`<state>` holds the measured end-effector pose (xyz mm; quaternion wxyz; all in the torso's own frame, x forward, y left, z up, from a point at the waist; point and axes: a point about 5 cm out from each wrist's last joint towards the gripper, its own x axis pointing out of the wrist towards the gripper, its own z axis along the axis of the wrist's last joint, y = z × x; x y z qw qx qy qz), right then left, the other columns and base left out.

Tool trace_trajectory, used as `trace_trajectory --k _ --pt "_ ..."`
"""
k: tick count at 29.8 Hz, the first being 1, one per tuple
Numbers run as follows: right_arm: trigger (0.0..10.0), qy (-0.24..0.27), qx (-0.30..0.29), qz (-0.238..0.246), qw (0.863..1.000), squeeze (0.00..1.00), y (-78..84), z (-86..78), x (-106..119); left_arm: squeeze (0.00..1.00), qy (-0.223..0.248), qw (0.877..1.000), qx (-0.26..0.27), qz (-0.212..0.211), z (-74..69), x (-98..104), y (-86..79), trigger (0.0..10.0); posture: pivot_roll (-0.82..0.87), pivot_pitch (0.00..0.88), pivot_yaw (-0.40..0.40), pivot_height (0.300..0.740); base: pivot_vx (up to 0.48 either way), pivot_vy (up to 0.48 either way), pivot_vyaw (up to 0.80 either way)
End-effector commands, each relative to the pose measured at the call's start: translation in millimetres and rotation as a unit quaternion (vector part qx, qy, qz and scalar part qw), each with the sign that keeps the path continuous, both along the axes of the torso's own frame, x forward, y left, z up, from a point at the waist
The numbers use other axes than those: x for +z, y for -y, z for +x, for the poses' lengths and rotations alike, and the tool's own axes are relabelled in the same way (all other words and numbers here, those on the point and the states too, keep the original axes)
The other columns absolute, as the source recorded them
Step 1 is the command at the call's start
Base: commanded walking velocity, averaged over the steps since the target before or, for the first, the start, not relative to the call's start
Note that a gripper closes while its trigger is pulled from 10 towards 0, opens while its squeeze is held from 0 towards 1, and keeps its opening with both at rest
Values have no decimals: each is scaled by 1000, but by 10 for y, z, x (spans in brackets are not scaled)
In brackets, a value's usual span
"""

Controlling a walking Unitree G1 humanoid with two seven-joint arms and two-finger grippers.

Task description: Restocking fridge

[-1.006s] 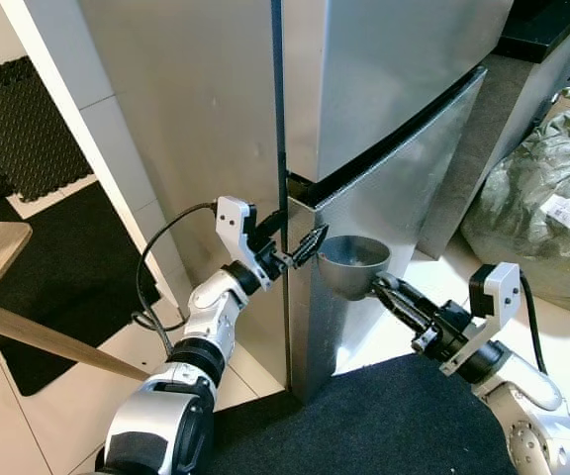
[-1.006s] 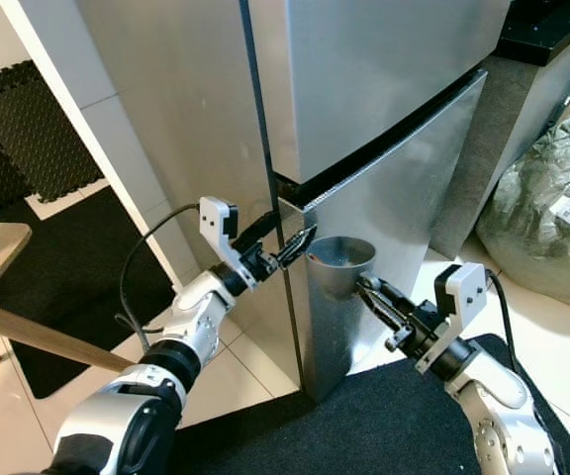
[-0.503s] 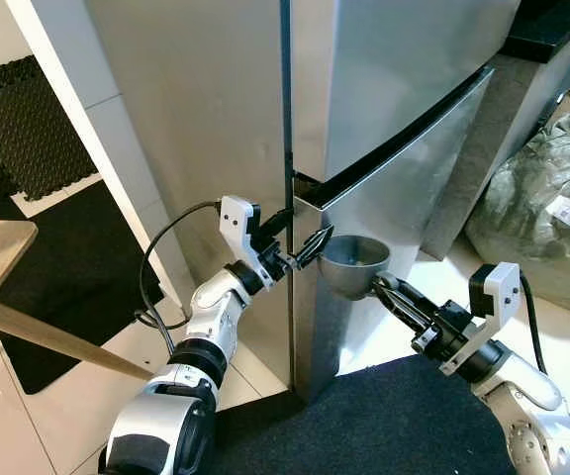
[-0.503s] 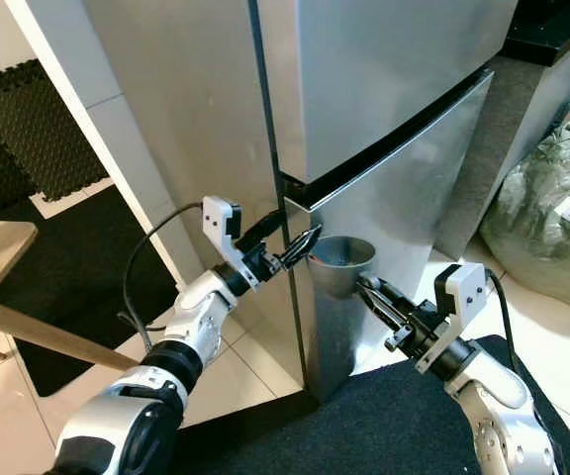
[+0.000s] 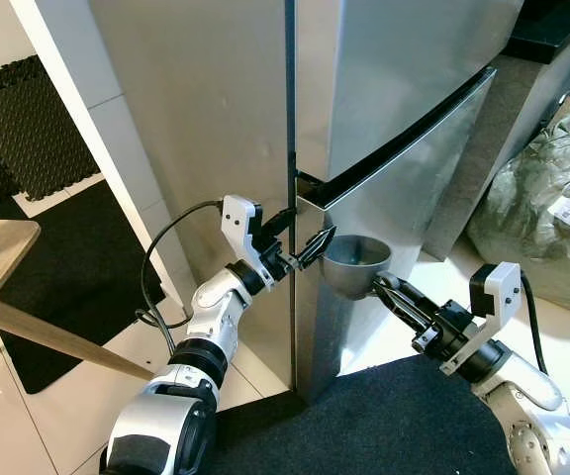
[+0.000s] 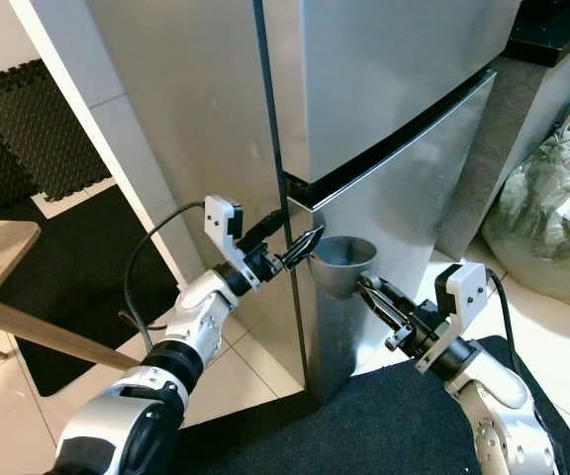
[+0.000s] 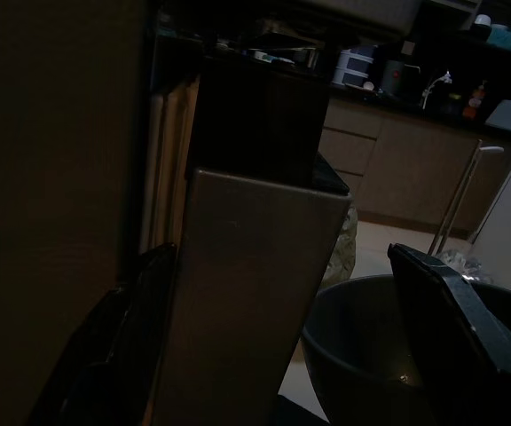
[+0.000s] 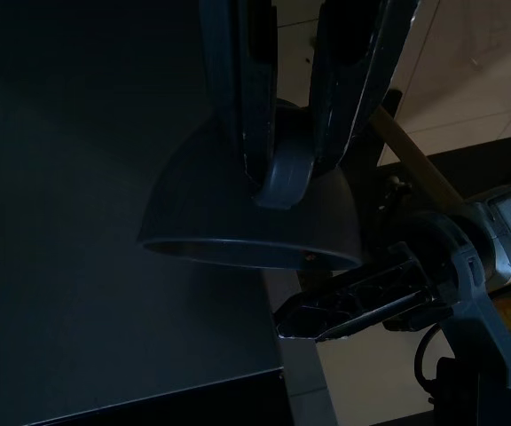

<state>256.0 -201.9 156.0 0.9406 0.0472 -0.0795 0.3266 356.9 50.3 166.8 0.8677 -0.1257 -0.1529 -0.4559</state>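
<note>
My left gripper (image 5: 310, 247) is spread open at the lower fridge door's (image 5: 394, 198) top corner; hook the edge squarely, pull slowly. My right gripper (image 5: 382, 287) pinches the grey bowl (image 5: 356, 265) just beside it; keep it level, clear of the swing.

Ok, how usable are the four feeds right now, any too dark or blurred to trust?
Both eye views are bright and sharp: the fridge, left gripper and bowl read clearly, with soft reflections on the steel. The left wrist view is dim but legible, showing the lower door's corner. The right wrist view is dark, yet the right gripper clamped on the bowl's handle shows.
</note>
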Motion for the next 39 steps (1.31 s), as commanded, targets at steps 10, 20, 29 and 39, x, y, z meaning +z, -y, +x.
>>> trace_trajectory --k 10,20,29,39 --pt "10000 9 11 6 1000 0 -56 -24 44 0 25 994 -107 16 -209 -1 454 10000 -182 126 110 740 0 0 0" --pt "10000 9 12 6 1000 0 -57 -14 44 0 16 994 -108 27 -247 -52 528 10000 -182 128 110 740 0 0 0" --pt "10000 10 13 7 1000 0 -66 -12 46 0 16 993 -112 41 -276 -88 562 10000 -180 127 110 740 0 0 0" --pt "10000 10 12 7 1000 0 -62 -10 51 0 10 992 -118 40 -297 -103 595 10000 -182 126 110 740 0 -222 0"
